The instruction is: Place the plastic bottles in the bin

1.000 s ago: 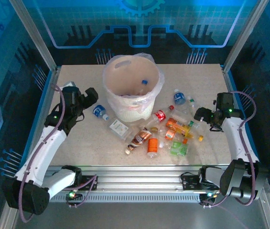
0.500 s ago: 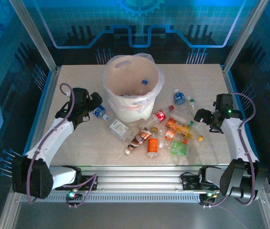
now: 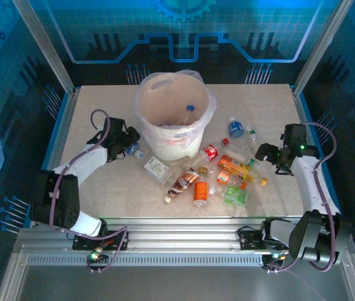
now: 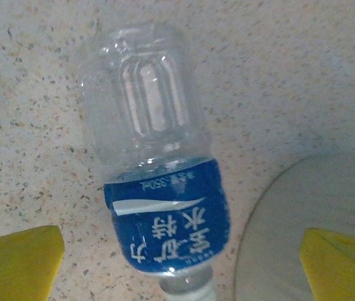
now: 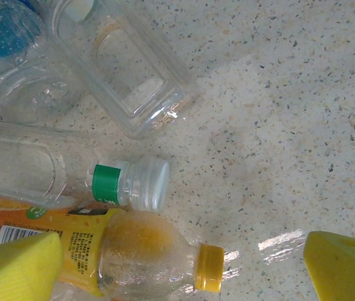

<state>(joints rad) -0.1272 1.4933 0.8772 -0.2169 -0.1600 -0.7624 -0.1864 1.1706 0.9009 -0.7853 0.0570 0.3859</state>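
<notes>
On the bench, just left of the bin, the left gripper hangs with jaws apart over a blue-labelled bottle lying flat. We judge the pick-up is in hand: lower, close on the body, lift over the rim. The right gripper, jaws also spread, hovers by a yellow-capped bottle among the scattered plastic bottles.
</notes>
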